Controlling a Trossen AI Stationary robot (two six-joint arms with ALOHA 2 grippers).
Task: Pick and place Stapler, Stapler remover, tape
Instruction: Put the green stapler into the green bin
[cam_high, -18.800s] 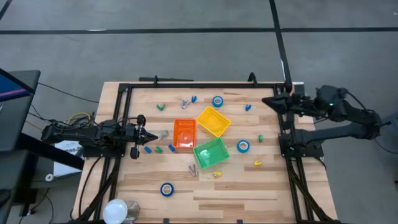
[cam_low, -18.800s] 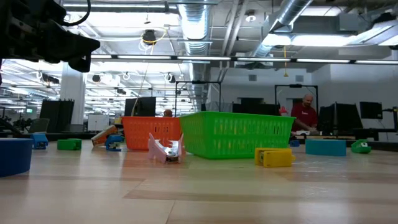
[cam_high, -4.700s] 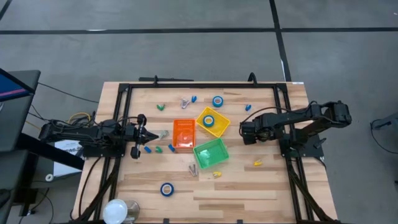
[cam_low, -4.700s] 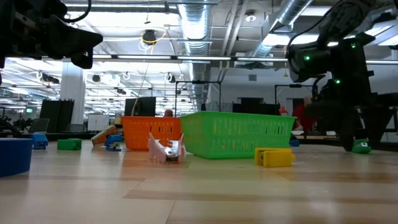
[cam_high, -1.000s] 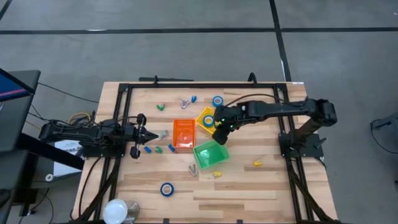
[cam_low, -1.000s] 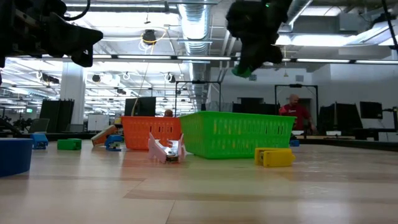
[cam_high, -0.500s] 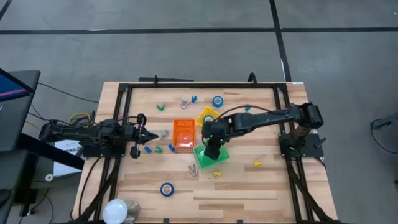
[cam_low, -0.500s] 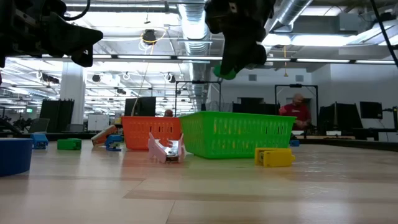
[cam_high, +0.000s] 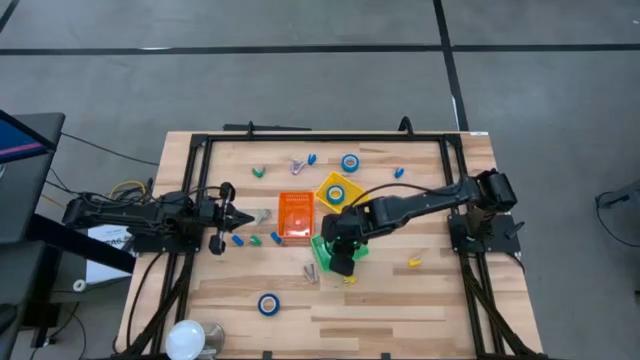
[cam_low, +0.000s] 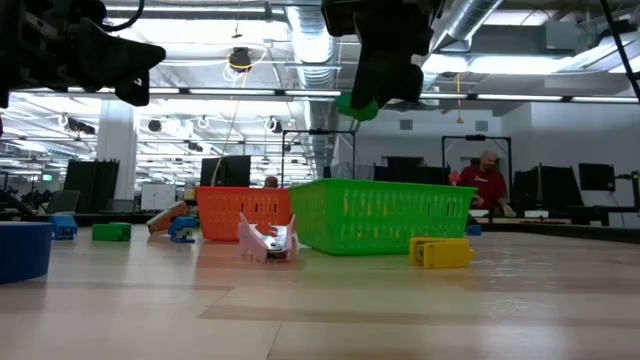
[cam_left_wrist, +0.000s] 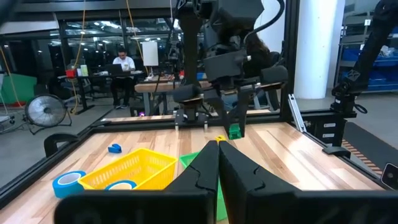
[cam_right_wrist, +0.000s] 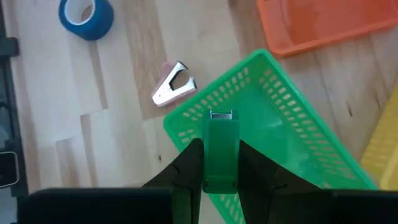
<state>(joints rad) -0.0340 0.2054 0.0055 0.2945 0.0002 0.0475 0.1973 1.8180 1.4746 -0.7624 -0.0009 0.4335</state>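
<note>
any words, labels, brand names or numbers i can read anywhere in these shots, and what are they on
None can be read in any view.
Green stapler held by the right gripper: no marking shows.
Green bin, blue tape roll, stapler remover: no print visible.
Screens and fittings in the room behind the table: too small and blurred to read.
</note>
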